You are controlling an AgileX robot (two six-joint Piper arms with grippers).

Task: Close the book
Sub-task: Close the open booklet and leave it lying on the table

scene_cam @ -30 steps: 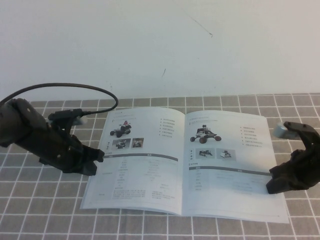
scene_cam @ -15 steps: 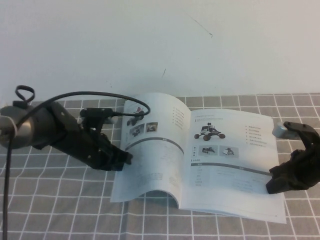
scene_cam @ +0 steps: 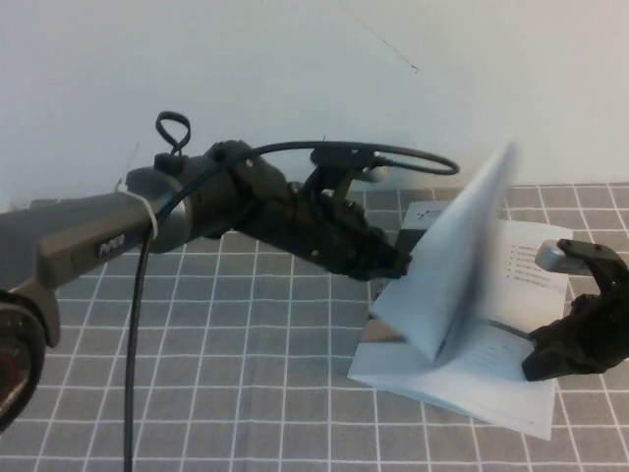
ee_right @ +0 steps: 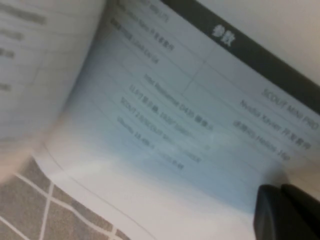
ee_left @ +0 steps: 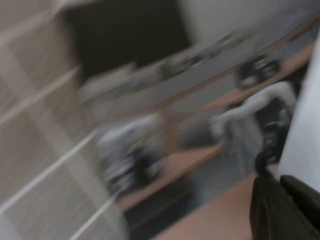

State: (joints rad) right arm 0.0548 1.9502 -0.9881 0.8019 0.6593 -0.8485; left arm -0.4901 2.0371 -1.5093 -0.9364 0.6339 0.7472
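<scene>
I'm swinging L gripper (scene_cam: pixel 391 264) to mid-frame (grip: can't tell). Left half of book (scene_cam: pixel 450 285), flat a sec ago, is tipping shut. R gripper (scene_cam: pixel 541 362), clenched, is pinning lower right.

High view down on table (scene_cam: pixel 246 374), wrist views close behind left hand (scene_cam: pixel 395 264), right hand (scene_cam: pixel 543 364), all share book (scene_cam: pixel 462 315)

- left hand (scene_cam: pixel 391 264) sits just behind the raised page (scene_cam: pixel 460 246) of the book (scene_cam: pixel 477 382), which bars its way towards the right hand (scene_cam: pixel 541 366).
- right hand rests on the book's edge beyond that page.
- worktop (scene_cam: pixel 246 383) beside the left hand lies open.
</scene>
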